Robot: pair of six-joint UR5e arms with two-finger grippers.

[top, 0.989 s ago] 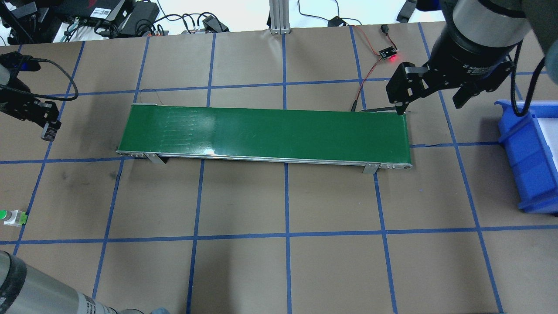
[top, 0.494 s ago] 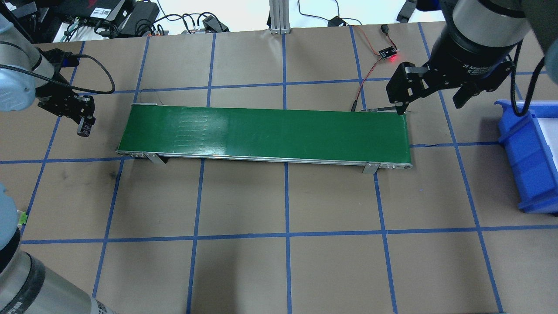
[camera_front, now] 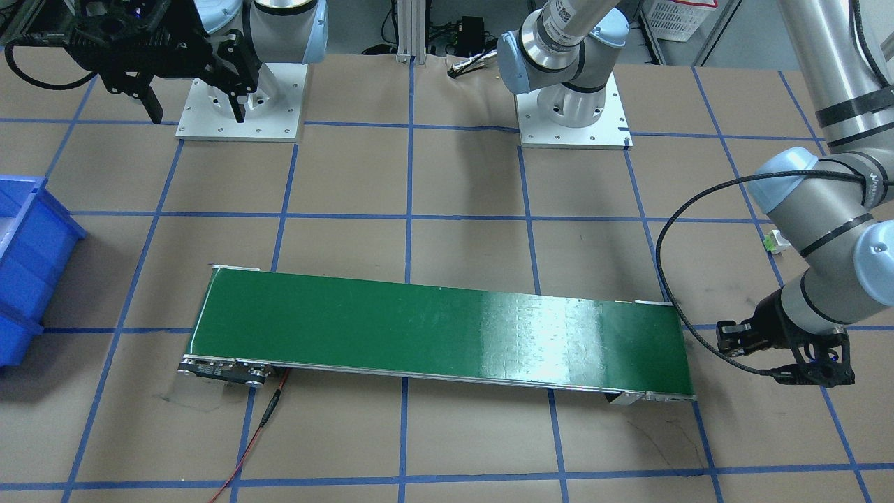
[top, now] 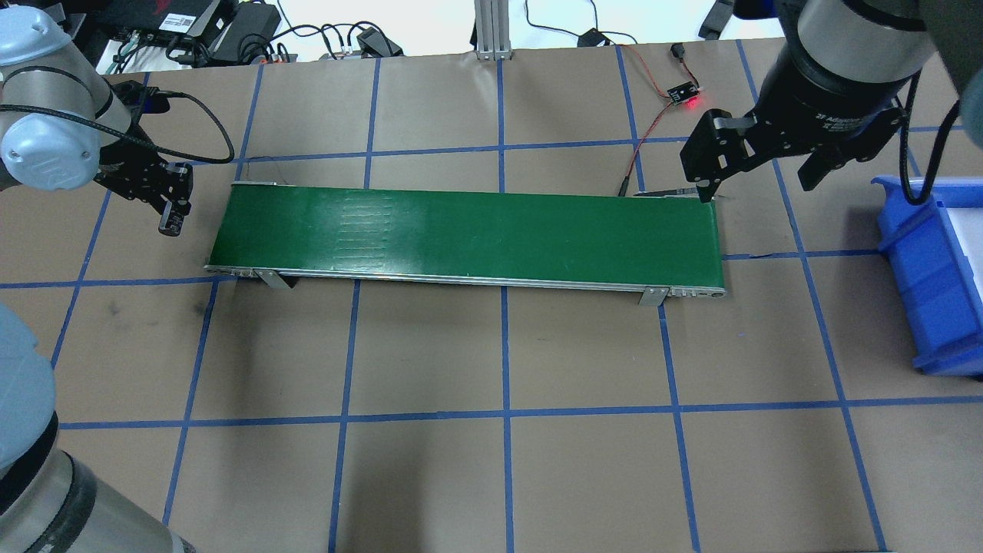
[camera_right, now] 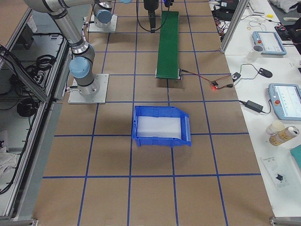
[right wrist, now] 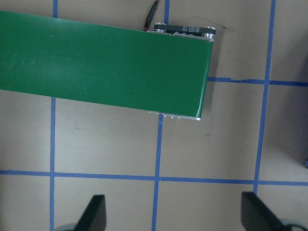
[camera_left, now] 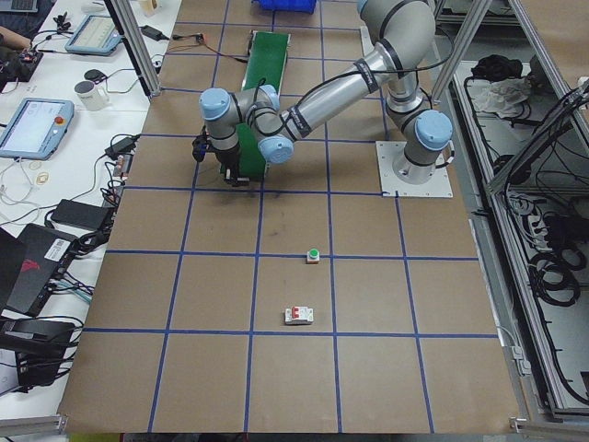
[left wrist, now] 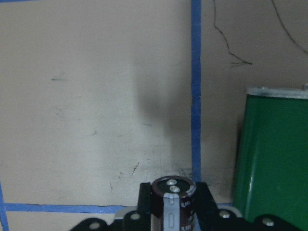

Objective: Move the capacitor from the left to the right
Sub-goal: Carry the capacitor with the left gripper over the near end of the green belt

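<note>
left gripper (top: 170, 219): clamped on the capacitor (top: 170, 223); wrist view shows both fingers (left wrist: 143, 202) pressed on its sides, silver-dotted end face (left wrist: 173, 185) toward the camera.
capacitor location: off the table, in the left gripper, just beside the left end of the conveyor belt (top: 468, 234), not yet over it. Hidden behind the gripper body in the front-facing view.
capacitor axis: long axis across the fingers, roughly horizontal, judging from overhead and wrist views.
key relation: belt end (left wrist: 274, 159) sits to the right of the capacitor in the wrist view, a strip of table paper and a blue tape line (left wrist: 195, 91) between them. Short sideways shift toward the belt looks enough to bring the part over the green surface.
nearer arm: left, by far; holds the part already. Right is well apart at the other end.
right gripper (top: 760, 165): jaws wide apart, nothing between them; fingertips (right wrist: 94, 211) at the bottom edge of its wrist view, hovering near the belt's right end (right wrist: 204, 82).
blue bin (top: 933, 269): past the right end of the belt, near the right gripper; likely the drop point.
step, judged: carrying to the belt; placement not yet done.
risk: round part laid on its side may roll on release; lower close to the belt before opening.
</note>
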